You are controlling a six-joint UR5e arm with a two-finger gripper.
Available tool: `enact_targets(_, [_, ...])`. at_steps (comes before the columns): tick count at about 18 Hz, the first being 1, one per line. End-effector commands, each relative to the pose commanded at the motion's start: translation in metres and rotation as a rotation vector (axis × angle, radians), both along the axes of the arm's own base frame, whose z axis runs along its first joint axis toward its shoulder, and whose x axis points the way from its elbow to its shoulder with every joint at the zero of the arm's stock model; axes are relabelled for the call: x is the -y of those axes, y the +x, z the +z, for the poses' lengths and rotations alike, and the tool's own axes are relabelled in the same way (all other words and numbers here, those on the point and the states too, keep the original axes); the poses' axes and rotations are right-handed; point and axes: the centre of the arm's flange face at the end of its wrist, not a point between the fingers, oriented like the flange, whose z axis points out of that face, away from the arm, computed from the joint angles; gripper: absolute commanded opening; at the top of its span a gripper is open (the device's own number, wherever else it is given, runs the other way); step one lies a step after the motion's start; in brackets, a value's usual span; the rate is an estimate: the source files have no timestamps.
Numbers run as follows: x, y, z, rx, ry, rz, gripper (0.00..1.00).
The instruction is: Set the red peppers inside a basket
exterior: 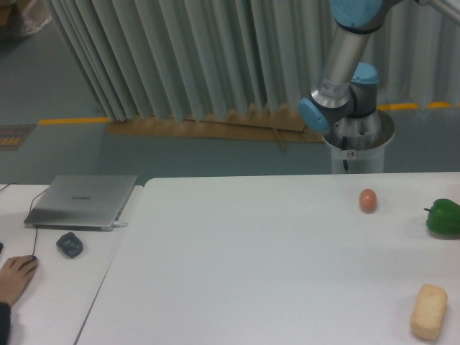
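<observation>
The red peppers are out of view, and so is the basket. My gripper is out of frame too; only the arm's lower links point(343, 72) and its round base point(357, 136) show behind the table's far right edge. A green bell pepper point(443, 216) sits at the right edge of the white table point(251, 273). A small orange-pink egg-like ball point(368, 200) lies to its left.
A tan bread-like block point(428, 310) lies at the front right. On the left desk are a closed grey laptop point(82, 201), a dark mouse point(70, 244) and a person's hand point(13, 279). Pleated curtains hang behind.
</observation>
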Motion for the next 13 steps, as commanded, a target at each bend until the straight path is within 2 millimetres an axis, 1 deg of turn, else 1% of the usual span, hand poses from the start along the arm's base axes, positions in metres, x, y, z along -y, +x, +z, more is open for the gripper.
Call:
enact_targets(3, [-0.005, 0.003, 0.006, -0.009, 0.004, -0.008, 1.0])
enact_targets(4, [-0.008, 0.007, 0.012, -0.013, 0.007, -0.01, 1.0])
enact_targets(7, [-0.033, 0.025, 0.024, -0.027, 0.02, 0.013, 1.0])
enact_targets(10, [-0.053, 0.041, 0.027, -0.01, 0.02, 0.005, 1.0])
enact_targets(11, [-0.058, 0.048, 0.033, -0.008, 0.02, -0.001, 1.0])
enact_targets(13, [-0.075, 0.062, 0.035, 0.001, 0.02, -0.006, 1.0])
